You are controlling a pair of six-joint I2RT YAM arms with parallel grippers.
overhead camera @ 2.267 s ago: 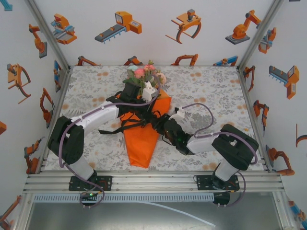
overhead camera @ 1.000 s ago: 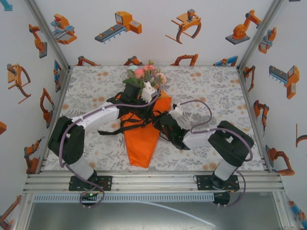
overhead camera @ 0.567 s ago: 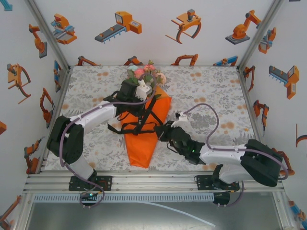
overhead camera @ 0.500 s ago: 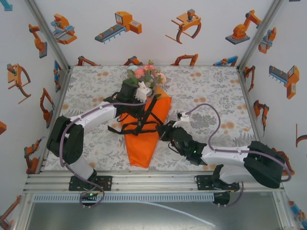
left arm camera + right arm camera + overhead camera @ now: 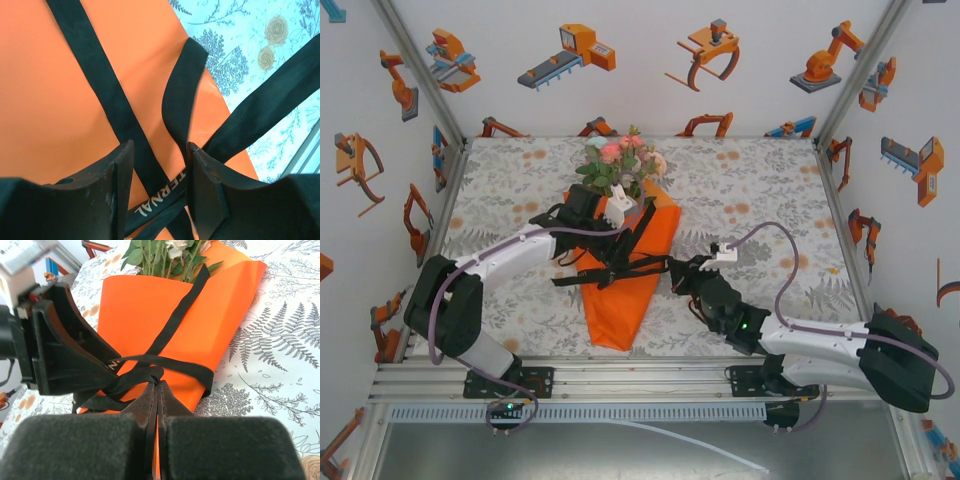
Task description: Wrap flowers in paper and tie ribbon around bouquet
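The bouquet lies on the table as an orange paper [image 5: 620, 300] cone, with pink and peach flowers [image 5: 620, 158] at its far, wide end. A black ribbon [image 5: 620, 262] crosses the cone's middle and knots there. My right gripper [image 5: 673, 271] sits at the cone's right edge; in the right wrist view it [image 5: 158, 382] is shut on a ribbon [image 5: 175, 322] strand to the right of the knot. My left gripper [image 5: 623, 236] hovers over the cone. In the left wrist view it [image 5: 160, 147] is open, and lettered ribbon [image 5: 100, 75] strands run between its fingers over the paper [image 5: 50, 75].
A grey floral tablecloth [image 5: 760, 190] covers the table. White walls with orange robot prints [image 5: 575, 50] and aluminium posts enclose it. My right arm [image 5: 820, 340] lies low along the near right. The left gripper's black body [image 5: 65, 350] stands close in the right wrist view.
My right arm has drawn back toward the near right with the ribbon end, pulling the ribbon tighter across the cone. My left gripper has shifted slightly left and nearer.
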